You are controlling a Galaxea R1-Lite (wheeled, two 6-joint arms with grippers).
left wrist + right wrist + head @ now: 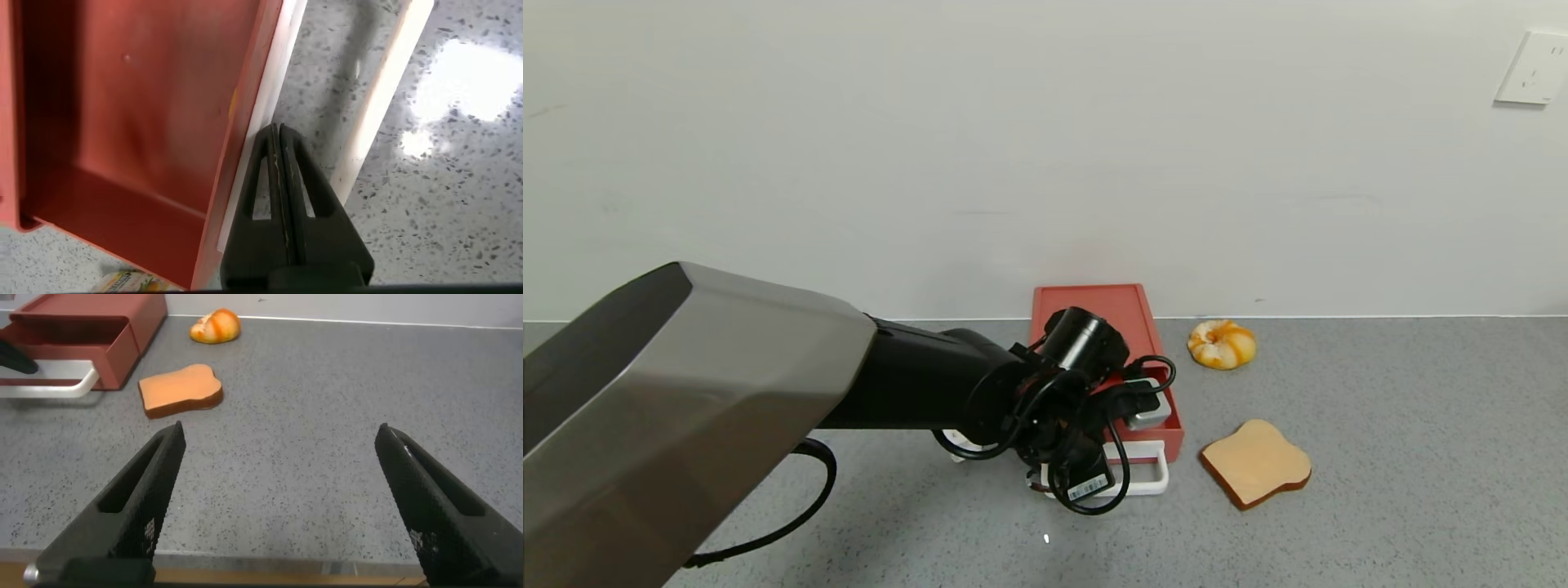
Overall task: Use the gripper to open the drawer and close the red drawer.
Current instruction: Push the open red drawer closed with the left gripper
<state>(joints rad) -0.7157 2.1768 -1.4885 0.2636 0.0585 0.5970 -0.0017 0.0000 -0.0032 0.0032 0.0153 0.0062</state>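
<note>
Left gripper [280, 135]: I see its fingers pressed together, tips inside the white loop handle [1145, 467], gripping nothing.
Red drawer [1131, 327]: against the wall, tray slid partly out towards me.
Right gripper [282, 502]: spread wide, holding nothing, well clear.
Toast slice [1255, 462]: beside the drawer.

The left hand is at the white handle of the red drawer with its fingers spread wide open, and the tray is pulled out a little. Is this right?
Not quite. In the left wrist view the left hand has its fingers pressed together, shut, inside the white handle loop. The red drawer tray is indeed pulled out a little.
</note>
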